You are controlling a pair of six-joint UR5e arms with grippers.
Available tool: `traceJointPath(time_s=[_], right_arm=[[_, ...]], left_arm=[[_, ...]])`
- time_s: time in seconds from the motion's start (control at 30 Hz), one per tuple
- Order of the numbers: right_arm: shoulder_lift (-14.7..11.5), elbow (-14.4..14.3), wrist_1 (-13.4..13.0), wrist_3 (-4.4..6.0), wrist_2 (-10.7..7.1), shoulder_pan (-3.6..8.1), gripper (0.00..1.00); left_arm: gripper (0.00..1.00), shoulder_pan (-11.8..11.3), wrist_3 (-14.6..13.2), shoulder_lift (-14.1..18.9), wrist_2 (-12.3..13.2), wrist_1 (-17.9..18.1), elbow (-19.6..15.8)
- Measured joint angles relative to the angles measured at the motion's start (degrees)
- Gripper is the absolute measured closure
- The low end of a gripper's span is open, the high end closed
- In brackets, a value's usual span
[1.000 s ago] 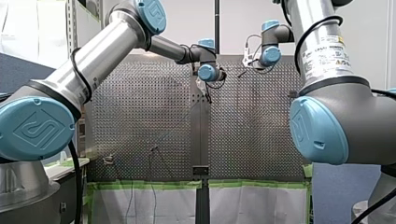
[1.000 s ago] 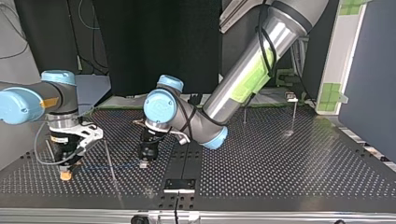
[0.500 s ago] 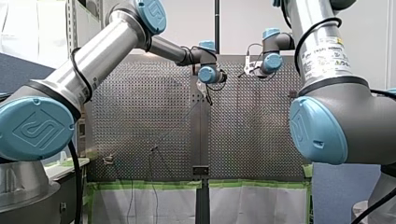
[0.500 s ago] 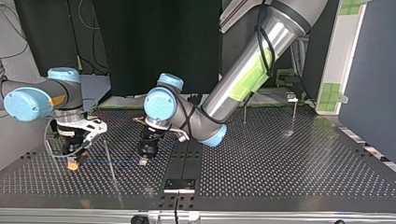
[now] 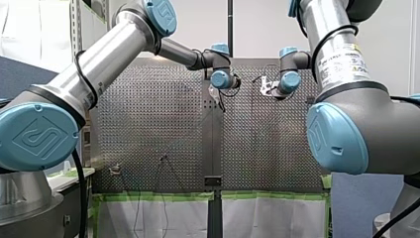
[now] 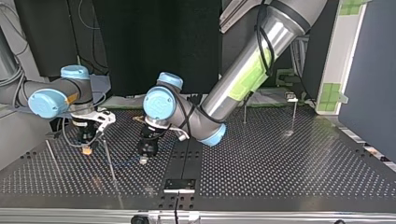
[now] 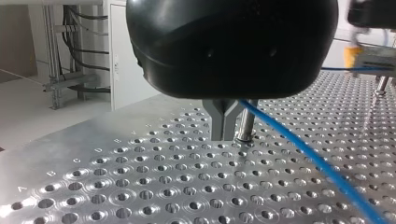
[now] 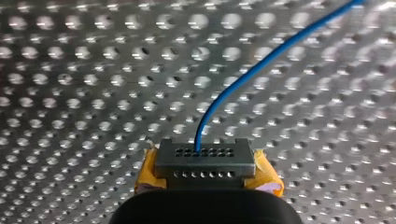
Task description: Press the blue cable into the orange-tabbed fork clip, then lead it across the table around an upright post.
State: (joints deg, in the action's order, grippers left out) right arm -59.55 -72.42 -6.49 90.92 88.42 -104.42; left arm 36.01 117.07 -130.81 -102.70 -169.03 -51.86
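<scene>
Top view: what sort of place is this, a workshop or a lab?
Most likely a robotics lab test bench: my left arm and my right arm reach over a perforated table bearing an upright post and a blue cable.

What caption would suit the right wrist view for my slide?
My right gripper, yellow-padded, clamps the blue cable, which arcs away over the perforated table.

left claw (image 6: 143, 160) closed, right claw (image 6: 86, 150) closed

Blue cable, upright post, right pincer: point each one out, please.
blue cable (image 7: 303, 153), left wrist view, middle of its slanting run.
upright post (image 7: 246, 125), left wrist view, lower shaft above its base.
right pincer (image 8: 204, 161), right wrist view, fingertips where the cable enters.
</scene>
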Motion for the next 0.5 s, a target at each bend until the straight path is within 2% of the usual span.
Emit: traceJointPath(time_s=[0.23,0.27,0.3,0.33,0.37,0.4,0.47,0.5], right_arm=[[0.6,-0.1,-0.7,-0.24,-0.21,0.47,1.00],[0.6,-0.1,-0.8,-0.27,-0.23,0.51,1.00],[0.7,-0.1,-0.8,-0.31,-0.25,0.55,1.00],[0.7,-0.1,-0.8,-0.32,-0.27,0.57,1.00],[0.7,-0.1,-0.8,-0.34,-0.31,0.58,1.00],[0.7,-0.1,-0.8,-0.37,-0.35,0.57,1.00],[0.7,-0.1,-0.8,-0.41,-0.39,0.57,1.00],[0.8,-0.1,-0.8,-0.43,-0.40,0.56,1.00]], left_arm=[[1.00,0.0,0.0,0.0,-0.7,0.1,0.0],[0.93,0.0,0.0,0.0,-0.7,0.0,0.0],[0.79,0.0,0.0,0.0,-0.8,0.0,0.0],[0.79,0.0,0.0,0.0,-0.8,0.0,0.0],[0.67,0.0,0.0,0.0,-0.8,-0.1,0.0],[0.67,0.0,0.0,0.0,-0.9,-0.1,0.0],[0.57,0.0,0.0,0.0,-1.1,-0.3,-0.1],[0.57,0.0,0.0,0.0,-1.3,-0.4,-0.1]])
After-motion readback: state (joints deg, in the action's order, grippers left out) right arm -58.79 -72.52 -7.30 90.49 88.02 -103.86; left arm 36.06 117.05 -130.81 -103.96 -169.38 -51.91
